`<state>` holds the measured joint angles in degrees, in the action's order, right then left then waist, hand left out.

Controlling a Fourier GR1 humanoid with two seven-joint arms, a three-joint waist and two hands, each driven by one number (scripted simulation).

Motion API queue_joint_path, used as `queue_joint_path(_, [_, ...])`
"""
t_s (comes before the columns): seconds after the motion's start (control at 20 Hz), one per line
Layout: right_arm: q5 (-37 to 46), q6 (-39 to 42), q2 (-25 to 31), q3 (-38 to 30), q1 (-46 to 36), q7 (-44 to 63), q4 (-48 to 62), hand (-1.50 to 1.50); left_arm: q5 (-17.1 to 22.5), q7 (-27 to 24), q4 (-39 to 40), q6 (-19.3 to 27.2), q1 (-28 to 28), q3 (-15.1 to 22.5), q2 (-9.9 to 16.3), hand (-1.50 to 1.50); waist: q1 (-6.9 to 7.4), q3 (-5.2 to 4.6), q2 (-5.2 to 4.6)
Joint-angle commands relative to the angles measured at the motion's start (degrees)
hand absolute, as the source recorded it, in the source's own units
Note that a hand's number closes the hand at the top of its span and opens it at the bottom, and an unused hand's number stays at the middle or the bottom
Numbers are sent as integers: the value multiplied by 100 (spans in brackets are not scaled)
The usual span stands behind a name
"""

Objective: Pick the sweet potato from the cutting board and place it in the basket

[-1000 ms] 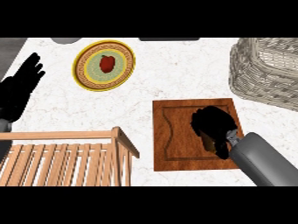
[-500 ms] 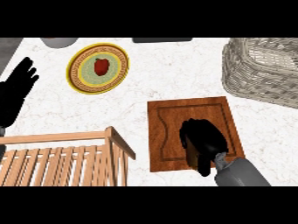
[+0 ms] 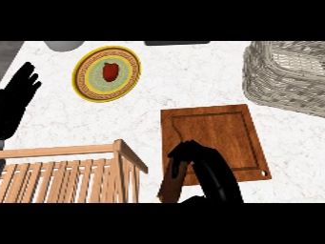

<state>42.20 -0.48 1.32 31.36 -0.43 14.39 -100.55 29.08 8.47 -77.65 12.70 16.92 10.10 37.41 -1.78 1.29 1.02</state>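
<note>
Since half a second ago, my right hand [image 3: 193,159] has pulled back off the cutting board [image 3: 214,138], fingers curled round the sweet potato [image 3: 170,183]. Basket [image 3: 299,76] well apart; placing remains. Left hand [image 3: 14,102] rests open.

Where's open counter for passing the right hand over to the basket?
Bare counter runs between the plate and the basket, above the cutting board, and along the board's right edge. Crowded: lower left, where the wooden crate meets the right hand. The left hand rests at the left edge.

No readable text, labels, brands, numbers or signs on anything in view.
</note>
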Motion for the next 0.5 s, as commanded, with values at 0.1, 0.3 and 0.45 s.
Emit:
queue_joint_path(0.1, [470, -512, -128, 434, 203, 863, -1841, 150, -211, -82, 128, 133, -344, 257, -304, 0, 42, -138, -52])
queue_joint_path(0.3, [705, -143, -129, 10, 118, 1546, -2518, 150, -166, -384, 299, -80, -353, 158, -366, 0, 87, -141, -89])
queue_joint_path(0.45, [895, 248, -129, -88, -200, 2286, -3073, 150, -249, -52, -132, 148, -368, 297, -331, 0, 161, -136, -74])
